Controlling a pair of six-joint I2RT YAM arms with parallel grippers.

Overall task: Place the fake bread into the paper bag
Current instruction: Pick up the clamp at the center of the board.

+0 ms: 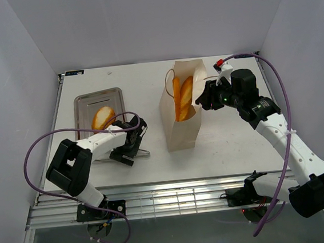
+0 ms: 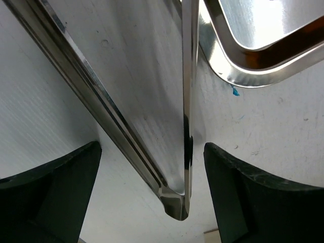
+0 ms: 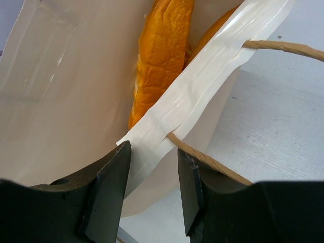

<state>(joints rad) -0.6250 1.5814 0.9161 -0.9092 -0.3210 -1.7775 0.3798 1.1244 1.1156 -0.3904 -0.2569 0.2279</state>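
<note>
The cream paper bag [image 1: 183, 132] stands at mid-table with its mouth open. Two golden bread pieces [image 1: 178, 100] [image 1: 187, 95] stand inside it; the right wrist view shows the long one [image 3: 162, 50] and an edge of the other [image 3: 218, 29]. One oval roll [image 1: 103, 117] lies on the steel tray [image 1: 83, 103]. My right gripper [image 1: 203, 97] [image 3: 152, 152] is open, with its fingers either side of the bag's right rim [image 3: 192, 96]. My left gripper [image 1: 133, 137] [image 2: 152, 152] is open, with its fingers either side of the silver tongs [image 2: 179, 200] on the table.
The tray's corner [image 2: 238, 76] lies just beyond the tongs. A bag handle cord [image 3: 283, 48] runs past my right finger. White walls close in the table on three sides. A metal rail runs along the near edge [image 1: 175, 198].
</note>
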